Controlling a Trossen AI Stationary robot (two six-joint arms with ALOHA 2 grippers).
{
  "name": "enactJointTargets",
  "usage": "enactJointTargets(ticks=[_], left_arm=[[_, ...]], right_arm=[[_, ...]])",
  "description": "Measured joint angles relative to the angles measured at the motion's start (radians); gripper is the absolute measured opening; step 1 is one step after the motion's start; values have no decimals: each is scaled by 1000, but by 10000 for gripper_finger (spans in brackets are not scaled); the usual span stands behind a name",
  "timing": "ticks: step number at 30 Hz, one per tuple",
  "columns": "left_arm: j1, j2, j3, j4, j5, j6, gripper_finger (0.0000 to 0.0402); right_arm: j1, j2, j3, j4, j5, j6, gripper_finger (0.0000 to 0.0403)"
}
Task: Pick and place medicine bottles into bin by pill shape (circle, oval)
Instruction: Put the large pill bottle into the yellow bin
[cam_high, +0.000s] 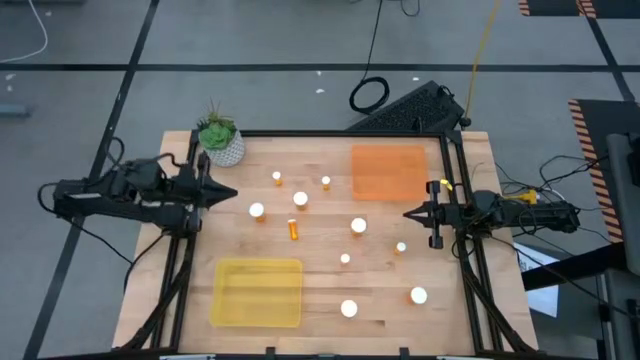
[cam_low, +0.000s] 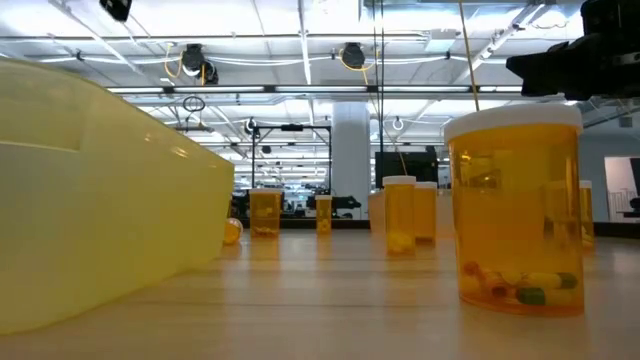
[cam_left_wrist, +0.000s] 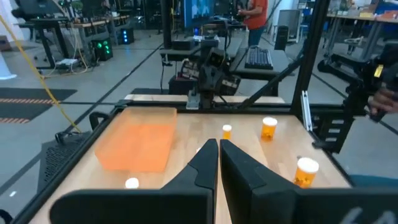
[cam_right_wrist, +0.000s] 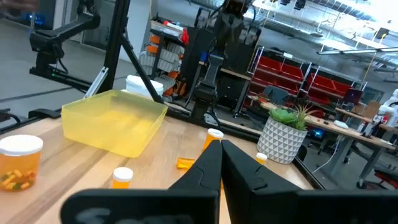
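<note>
Wooden table, scattered medicine bottles, yellow bin, left fingers and right fingers closed, empty

No legible text, label, brand, number or sign anywhere. No readable print on the nearest medicine bottle in the low view. Only black-and-orange hazard stripes on the floor beyond the orange bin, without lettering.

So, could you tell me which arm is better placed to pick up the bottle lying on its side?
Probably left: the left gripper sits nearer the fallen bottle than the right gripper.
</note>
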Motion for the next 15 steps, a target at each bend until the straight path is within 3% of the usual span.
enactJointTargets(ticks=[9, 15], left_arm=[[0, 223, 287, -240, -20, -10, 21], [0, 331, 331, -300, -60, 13, 21]], right_arm=[[1, 0, 0, -1, 0, 72, 0], [1, 0, 0, -1, -1, 141, 0]])
